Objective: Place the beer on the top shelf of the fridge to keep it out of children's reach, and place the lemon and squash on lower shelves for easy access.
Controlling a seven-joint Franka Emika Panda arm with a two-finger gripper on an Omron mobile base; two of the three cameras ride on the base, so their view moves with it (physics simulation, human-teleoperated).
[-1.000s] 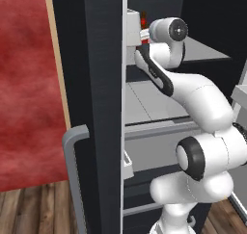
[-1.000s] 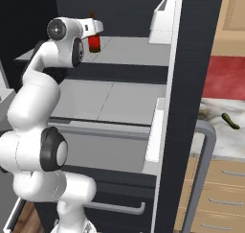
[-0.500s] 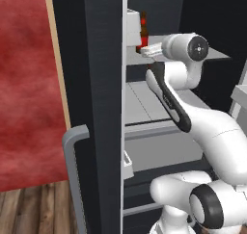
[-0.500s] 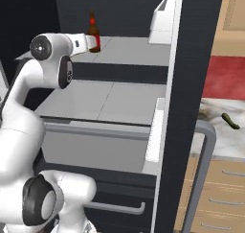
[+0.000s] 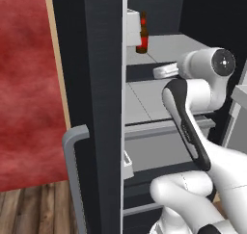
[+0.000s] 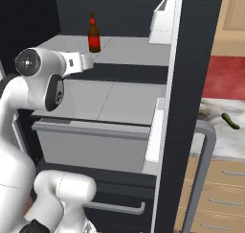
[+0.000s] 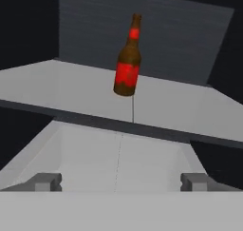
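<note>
The beer [image 7: 127,68], a dark brown bottle with a red label, stands upright and alone on the fridge's top shelf [image 7: 57,87], toward its back. It also shows as the beer [image 5: 142,35] and the beer [image 6: 94,34] in the two base views. My gripper [image 7: 121,182] is open with nothing between its fingers, and it hangs in front of the shelf's front edge, well short of the bottle. The hand [image 6: 79,62] points into the fridge. The squash [image 6: 230,121] lies on the counter to the right of the fridge. The lemon is out of view.
A lower shelf [image 6: 110,98] lies under the hand, with a grey drawer [image 6: 91,141] below it. The open fridge door [image 5: 101,84] with its grey handle [image 5: 72,146] stands at the left. The other door [image 6: 196,59] carries white racks [image 6: 162,21]. Tan drawers [image 6: 220,189] sit under the counter.
The hand has drawn back from the beer toward the shelf's front and sunk a little. The bottle stays standing on the top shelf. The jaws have stayed open.
</note>
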